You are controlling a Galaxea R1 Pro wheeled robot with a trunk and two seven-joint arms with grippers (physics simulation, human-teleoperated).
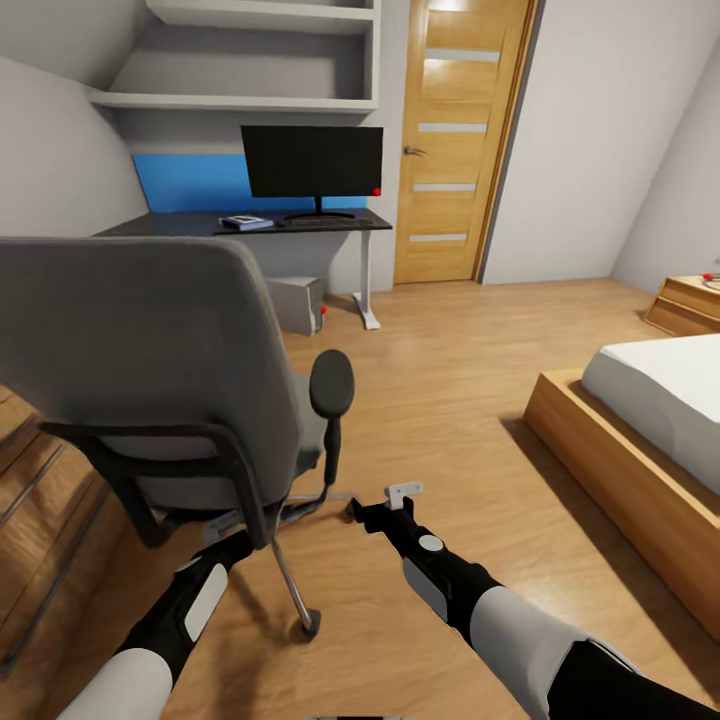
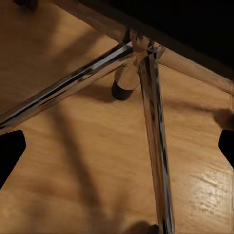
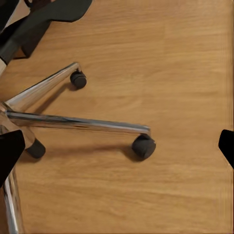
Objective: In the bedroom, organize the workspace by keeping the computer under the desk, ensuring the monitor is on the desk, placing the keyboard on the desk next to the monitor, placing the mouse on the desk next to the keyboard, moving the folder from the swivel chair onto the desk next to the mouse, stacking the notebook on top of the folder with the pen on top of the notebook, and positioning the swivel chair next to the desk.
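Observation:
The swivel chair stands close in front of me at the left, its grey backrest toward me. Its chrome base lies right under my open left gripper. My right gripper hangs open low over the floor beside the base, touching nothing. At the back, the desk carries the monitor. The blue folder lies left of the monitor's stand with a small grey notebook on it. A dark strip by the stand looks like the keyboard. The computer sits under the desk.
A wooden dresser is close at my left. A bed on a wood frame fills the right side, with a nightstand beyond it. The oak door is right of the desk. Open wood floor runs between chair and bed.

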